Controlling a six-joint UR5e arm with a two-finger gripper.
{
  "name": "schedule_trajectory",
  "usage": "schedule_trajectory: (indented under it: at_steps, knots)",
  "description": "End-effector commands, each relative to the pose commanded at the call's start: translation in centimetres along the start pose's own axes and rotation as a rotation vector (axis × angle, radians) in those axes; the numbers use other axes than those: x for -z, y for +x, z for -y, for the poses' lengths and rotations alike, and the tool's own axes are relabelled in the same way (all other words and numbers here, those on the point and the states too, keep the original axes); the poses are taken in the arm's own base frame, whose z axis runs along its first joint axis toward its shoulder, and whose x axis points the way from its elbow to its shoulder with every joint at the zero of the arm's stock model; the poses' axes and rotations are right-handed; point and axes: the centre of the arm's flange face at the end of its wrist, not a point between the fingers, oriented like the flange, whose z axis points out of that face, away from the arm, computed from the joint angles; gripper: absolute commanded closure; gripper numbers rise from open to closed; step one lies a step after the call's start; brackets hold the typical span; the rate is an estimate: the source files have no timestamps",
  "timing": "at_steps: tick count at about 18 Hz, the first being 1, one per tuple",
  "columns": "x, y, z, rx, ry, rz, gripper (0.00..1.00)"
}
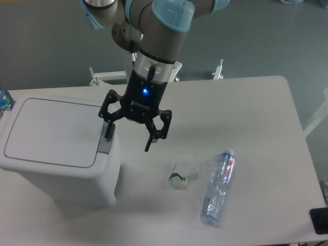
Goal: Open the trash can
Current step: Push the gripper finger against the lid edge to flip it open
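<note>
White trash can [56, 148] lid shut, tool [128, 137] spread wide, empty, over its latch edge

White table [266, 113]: clear plastic bottle [217, 187] lying on its side, cap toward the far edge, red-and-blue label near the neck. Just left of it, apart, a crumpled clear wrapper [183, 172] with a green mark. Dark object [320, 220] at the table's front right corner, cut off by frame.
</note>
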Motion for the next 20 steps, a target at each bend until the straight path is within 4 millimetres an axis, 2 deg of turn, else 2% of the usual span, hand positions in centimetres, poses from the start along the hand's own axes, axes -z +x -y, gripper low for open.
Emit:
schedule_trajectory:
  at_steps: [12, 16, 20]
  knots:
    - [0.0, 0.0, 0.0, 0.000, -0.001, 0.001, 0.00]
    - [1.4, 0.1, 1.1, -0.016, 0.025, 0.016, 0.00]
    - [3.9, -2.6, 2.3, -0.009, 0.062, 0.074, 0.00]
